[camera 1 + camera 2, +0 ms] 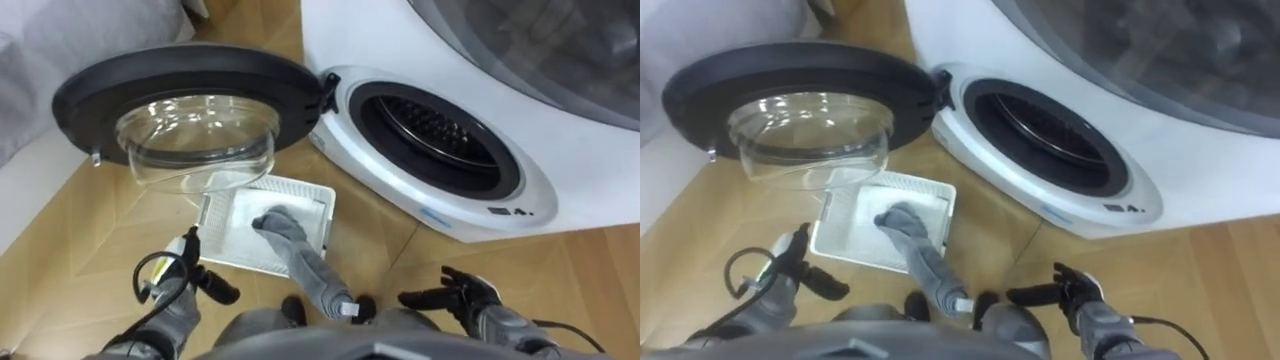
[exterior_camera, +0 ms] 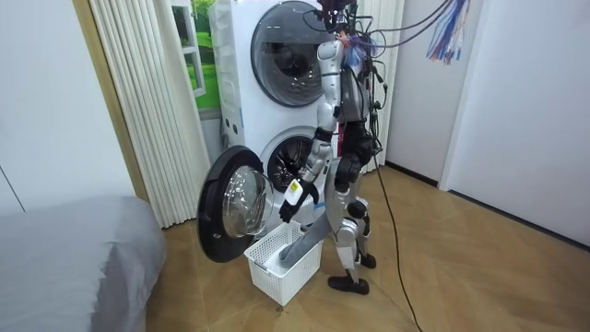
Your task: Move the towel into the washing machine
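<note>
Looking down in the left eye view, the robot is facing the washing machine (image 1: pixel 590 180), whose door (image 1: pixel 190 70) is standing wide at ten o'clock, probably leaving the drum (image 1: pixel 435 125) clear for loading. One towel (image 1: pixel 295 250) is lying in one basket (image 1: pixel 235 225), trailing over the rim toward six o'clock, an easy end to grab. The left hand (image 1: pixel 190 285) at seven o'clock and the right hand (image 1: pixel 465 298) at five o'clock are hovering loose-fingered, holding nothing.

In the room view, the robot is standing beside the basket. Two round doors are showing, with the upper door (image 2: pixel 288 41) shut.

The right eye view is showing the same layout.
</note>
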Tool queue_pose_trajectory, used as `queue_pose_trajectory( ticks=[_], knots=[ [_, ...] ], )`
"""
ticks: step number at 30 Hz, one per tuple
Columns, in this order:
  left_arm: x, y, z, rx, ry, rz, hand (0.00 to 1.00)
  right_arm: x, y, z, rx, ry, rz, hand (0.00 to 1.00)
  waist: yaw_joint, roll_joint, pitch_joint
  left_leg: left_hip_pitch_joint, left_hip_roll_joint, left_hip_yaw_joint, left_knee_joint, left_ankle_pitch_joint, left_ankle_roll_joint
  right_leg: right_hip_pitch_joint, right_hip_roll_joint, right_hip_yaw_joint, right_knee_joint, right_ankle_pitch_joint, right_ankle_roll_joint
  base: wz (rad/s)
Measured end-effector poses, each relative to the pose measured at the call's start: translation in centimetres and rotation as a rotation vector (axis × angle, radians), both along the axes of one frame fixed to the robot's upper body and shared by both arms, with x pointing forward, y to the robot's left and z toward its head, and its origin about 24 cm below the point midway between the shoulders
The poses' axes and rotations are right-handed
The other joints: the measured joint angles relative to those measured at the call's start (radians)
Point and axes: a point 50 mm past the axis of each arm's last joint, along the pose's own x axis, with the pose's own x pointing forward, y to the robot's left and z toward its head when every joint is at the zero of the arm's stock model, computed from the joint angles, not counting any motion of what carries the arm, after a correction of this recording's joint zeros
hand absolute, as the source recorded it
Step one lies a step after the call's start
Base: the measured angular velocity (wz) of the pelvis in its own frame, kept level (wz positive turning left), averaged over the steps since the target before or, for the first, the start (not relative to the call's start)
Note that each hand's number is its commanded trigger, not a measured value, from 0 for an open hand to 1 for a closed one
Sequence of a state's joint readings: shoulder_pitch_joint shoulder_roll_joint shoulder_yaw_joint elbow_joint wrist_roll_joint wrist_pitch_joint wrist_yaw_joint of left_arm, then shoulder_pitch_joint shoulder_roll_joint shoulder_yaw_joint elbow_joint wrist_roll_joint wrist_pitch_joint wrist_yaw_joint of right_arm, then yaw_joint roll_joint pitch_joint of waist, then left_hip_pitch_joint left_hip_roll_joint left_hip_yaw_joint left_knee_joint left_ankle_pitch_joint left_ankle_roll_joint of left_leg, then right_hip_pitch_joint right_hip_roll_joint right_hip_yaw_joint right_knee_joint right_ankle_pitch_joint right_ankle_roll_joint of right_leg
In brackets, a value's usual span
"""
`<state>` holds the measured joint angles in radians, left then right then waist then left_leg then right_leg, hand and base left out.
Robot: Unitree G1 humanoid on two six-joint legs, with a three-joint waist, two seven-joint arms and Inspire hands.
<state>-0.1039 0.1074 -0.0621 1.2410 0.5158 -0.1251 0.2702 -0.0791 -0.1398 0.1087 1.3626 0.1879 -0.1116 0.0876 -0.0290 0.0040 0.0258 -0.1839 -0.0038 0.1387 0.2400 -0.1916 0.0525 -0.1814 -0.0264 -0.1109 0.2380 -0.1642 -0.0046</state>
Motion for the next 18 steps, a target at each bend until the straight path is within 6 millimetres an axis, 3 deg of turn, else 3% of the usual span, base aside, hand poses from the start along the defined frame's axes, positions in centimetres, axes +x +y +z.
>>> queue_pose_trajectory(
  ticks=[5,8,10,11,15,18],
  knots=[
    [2.4,-1.4,0.6,-0.002,-0.043,-0.073,0.0,2.0,0.8,0.4,-0.008,-0.046,0.028,0.0,-0.021,0.001,0.0252,-0.097,0.008,-0.005,0.11,-0.008,-0.001,-0.114,-0.001,0.061,0.108,0.0,0.0,-0.29],
    [4.4,-2.7,1.4,0.013,-0.082,-0.175,0.0,3.7,1.1,0.8,-0.002,-0.086,0.047,0.0,-0.038,0.004,0.031,-0.164,0.006,-0.001,0.119,-0.008,-0.001,-0.216,-0.005,0.081,0.166,-0.001,0.001,-0.24],
    [5.7,-3.4,2.0,0.029,-0.111,-0.238,0.0,4.7,1.3,1.2,0.003,-0.112,0.044,0.0,-0.051,0.006,0.0379,-0.211,0.006,0.015,0.143,-0.011,0.003,-0.273,-0.002,0.083,0.203,-0.001,0.002,-0.14],
    [6.5,-3.6,2.3,0.045,-0.126,-0.276,0.0,5.3,1.4,1.4,0.007,-0.126,0.044,0.0,-0.052,0.005,0.0451,-0.24,0.007,0.023,0.165,-0.016,0.007,-0.303,0.002,0.095,0.219,-0.002,0.003,-0.19],
    [9.2,-4.4,3.9,0.081,-0.2,-0.349,0.0,7.0,1.8,2.0,0.026,-0.179,0.019,0.0,-0.065,0.014,0.054,-0.382,0.008,0.023,0.287,-0.058,0.016,-0.444,0.015,0.137,0.315,-0.023,-0.003,-0.23],
    [9.5,-4.8,4.1,0.108,-0.217,-0.395,0.0,7.8,2.1,2.4,0.045,-0.216,0.006,0.0,-0.085,0.022,0.0543,-0.454,0.013,0.025,0.359,-0.073,0.018,-0.519,0.025,0.159,0.37,-0.028,-0.003,-0.23]
  ],
)
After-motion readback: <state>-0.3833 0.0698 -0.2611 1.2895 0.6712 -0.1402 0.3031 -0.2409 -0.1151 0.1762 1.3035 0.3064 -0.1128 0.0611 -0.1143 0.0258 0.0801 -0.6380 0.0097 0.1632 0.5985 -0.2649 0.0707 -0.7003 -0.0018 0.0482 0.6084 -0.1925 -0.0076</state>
